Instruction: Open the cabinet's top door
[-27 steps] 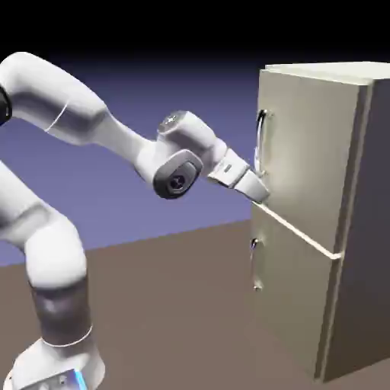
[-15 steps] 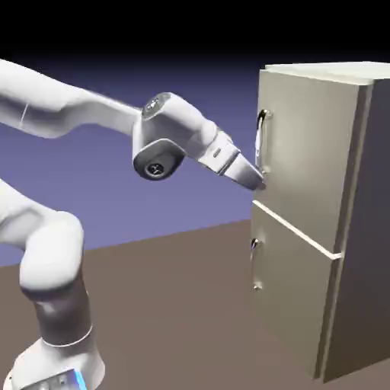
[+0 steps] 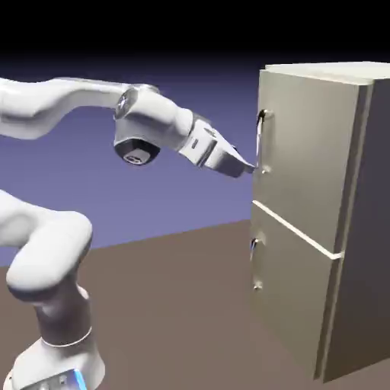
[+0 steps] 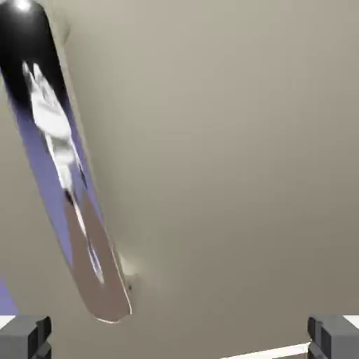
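While the top door [image 3: 308, 152] sits shut on the cabinet [image 3: 369, 228], we're at the approach step: line up on the handle [image 3: 260, 141], no grip yet. Jaws [image 3: 253, 169] wide, nothing between them, near the handle's lower end. In the exterior view the cabinet fills the three o'clock side; the handle runs upright at the door's nine o'clock edge, above the lower door [image 3: 293, 289]. In the hand view we get the handle at ten o'clock, tilted, its near end towards eight, between the fingertips' directions but nearer the left-hand one.

Next move, our call: shift the hand towards the hand view's ten o'clock so the bar falls between the fingers, roll to match its tilt, then ease in and close. Risk: a fingertip bumps the bar or door face if we push in off-centre. Pull comes only after a firm grip.
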